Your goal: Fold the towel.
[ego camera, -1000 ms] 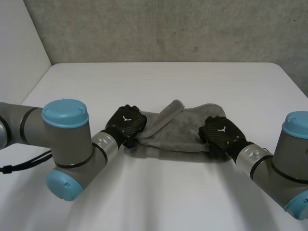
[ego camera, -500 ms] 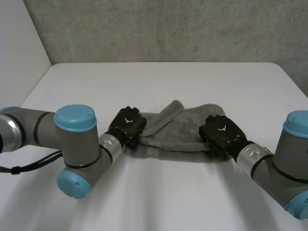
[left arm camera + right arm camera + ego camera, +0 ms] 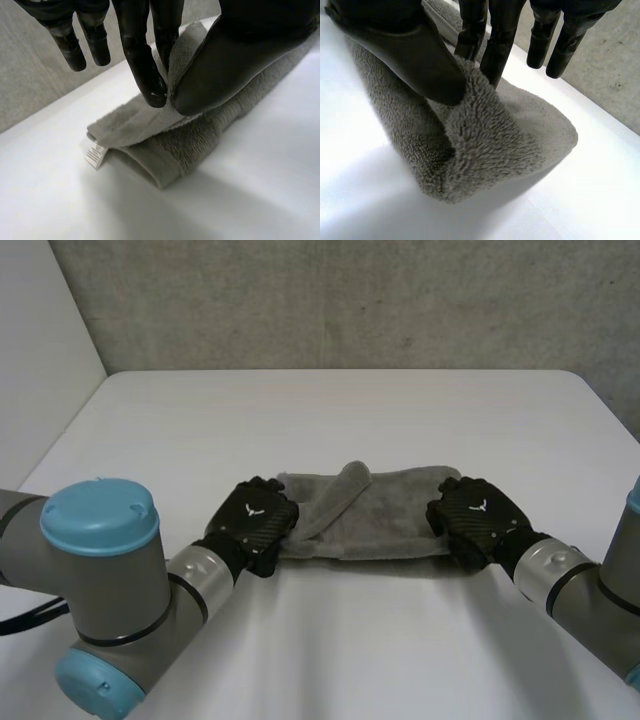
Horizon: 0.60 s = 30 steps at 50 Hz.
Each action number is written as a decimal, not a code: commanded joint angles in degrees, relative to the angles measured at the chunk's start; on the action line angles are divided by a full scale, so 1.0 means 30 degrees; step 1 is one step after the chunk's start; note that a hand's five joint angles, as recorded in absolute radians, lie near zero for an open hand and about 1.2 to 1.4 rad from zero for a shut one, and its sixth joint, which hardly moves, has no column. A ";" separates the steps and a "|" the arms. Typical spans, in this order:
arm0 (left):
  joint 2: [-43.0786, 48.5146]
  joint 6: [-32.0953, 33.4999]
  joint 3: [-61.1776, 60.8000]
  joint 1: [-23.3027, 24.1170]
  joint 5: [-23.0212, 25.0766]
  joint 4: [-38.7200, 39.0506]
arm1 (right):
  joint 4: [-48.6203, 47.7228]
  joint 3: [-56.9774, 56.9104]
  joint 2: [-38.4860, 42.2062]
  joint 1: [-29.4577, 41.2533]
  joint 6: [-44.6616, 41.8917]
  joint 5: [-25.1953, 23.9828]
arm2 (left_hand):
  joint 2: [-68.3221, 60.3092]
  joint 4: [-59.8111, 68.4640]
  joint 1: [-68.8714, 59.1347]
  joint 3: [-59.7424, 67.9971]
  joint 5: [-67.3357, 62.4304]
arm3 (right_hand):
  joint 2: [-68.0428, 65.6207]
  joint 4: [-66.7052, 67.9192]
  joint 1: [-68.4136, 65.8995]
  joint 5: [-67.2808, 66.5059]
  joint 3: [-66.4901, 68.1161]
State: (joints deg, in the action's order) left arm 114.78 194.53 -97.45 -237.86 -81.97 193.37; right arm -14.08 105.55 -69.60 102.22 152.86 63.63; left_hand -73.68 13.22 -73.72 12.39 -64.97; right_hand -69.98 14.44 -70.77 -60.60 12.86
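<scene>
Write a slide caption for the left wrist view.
Left robot hand pinches the top layer of the grey towel lying on the white table.

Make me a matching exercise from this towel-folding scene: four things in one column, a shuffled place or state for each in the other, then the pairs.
Things
1. left robot hand
2. right robot hand
3. label
4. table

Places or states
A. small and white, sticking out at a corner of the towel
B. pinches the towel's end at the head view's left
C. white, lying under the towel
D. pinches the towel's end at the head view's right

Pairs: 1-B, 2-D, 3-A, 4-C
</scene>
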 commanded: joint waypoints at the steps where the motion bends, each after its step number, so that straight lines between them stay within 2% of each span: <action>1: 0.1523 0.0195 0.0636 -0.0165 -0.0186 -0.0002 | 0.0531 0.0001 0.0115 0.0029 -0.0826 -0.0117 | 0.1672 -0.1072 0.1684 -0.0797 0.2103 | 0.5024 -0.1481 0.5288 0.5231 -0.0953; 2: 0.1524 0.0195 0.0638 -0.0165 -0.0187 -0.0002 | 0.0619 0.0001 0.0115 0.0001 -0.0768 -0.0146 | 0.1698 -0.1072 0.1710 -0.0797 0.2129 | 0.7769 -0.1481 0.8033 0.7976 -0.0953; 3: 0.1553 0.0195 0.0812 -0.0194 -0.0274 -0.0031 | 0.0620 0.0001 0.0115 0.0000 -0.0768 -0.0147 | 0.4196 -0.1072 0.4209 -0.0797 0.4627 | 0.7796 -0.1481 0.8060 0.8003 -0.0953; 4: 0.1554 0.0195 0.0814 -0.0194 -0.0274 -0.0031 | 0.0620 0.0001 0.0144 0.0000 -0.0710 -0.0176 | 0.4221 -0.1072 0.4234 -0.0797 0.4652 | 0.9351 -0.1481 0.9615 0.9558 -0.0953; 6: 0.1350 0.0166 0.1135 -0.0165 -0.0303 -0.0031 | 0.0620 0.0001 0.0144 -0.0029 -0.0680 -0.0176 | 0.9188 -0.1072 0.9200 -0.0797 0.9619 | 0.9759 -0.1481 1.0023 0.9966 -0.0953; 8: 0.1203 0.0166 0.1281 -0.0136 -0.0304 -0.0002 | 0.0620 0.0001 0.0144 -0.0029 -0.0651 -0.0176 | 1.0100 -0.1072 1.0112 -0.0797 1.0531 | 0.9815 -0.1481 1.0079 1.0022 -0.0953; 15: -0.0058 -0.0039 0.2425 0.0216 -0.0626 0.0027 | 0.0620 0.0118 0.0232 0.0059 -0.0621 -0.0147 | 1.0165 -0.1072 1.0177 -0.0797 1.0596 | 0.9257 -0.1481 0.9521 0.9464 -0.0953; 18: 0.0001 -0.0303 0.3157 0.1007 -0.0743 -0.0002 | 0.0620 0.0177 0.0407 0.0059 -0.0680 -0.0088 | 1.0109 -0.1072 1.0121 -0.0797 1.0540 | 0.8809 -0.1481 0.9073 0.9016 -0.0953; 20: 0.0438 -0.0740 0.3770 0.1998 -0.0772 -0.0031 | 0.0591 0.0177 0.0524 0.0059 -0.0680 -0.0088 | 1.0109 -0.1072 1.0121 -0.0797 1.0540 | 0.8251 -0.1481 0.8515 0.8458 -0.0953; 30: 0.3279 -0.0889 0.4768 0.3173 -0.0831 -0.0090 | 0.0473 0.0119 0.0613 0.0059 -0.0738 -0.0059 | 1.0053 -0.1072 1.0065 -0.0797 1.0484 | 0.7685 -0.1481 0.7949 0.7891 -0.0953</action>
State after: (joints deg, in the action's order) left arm 119.97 191.93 -84.56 -230.00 -84.41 193.15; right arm -12.59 105.97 -67.79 102.40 150.81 63.38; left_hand -44.45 13.22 -44.56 12.39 -33.57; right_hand -46.10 14.44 -46.51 -36.56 12.86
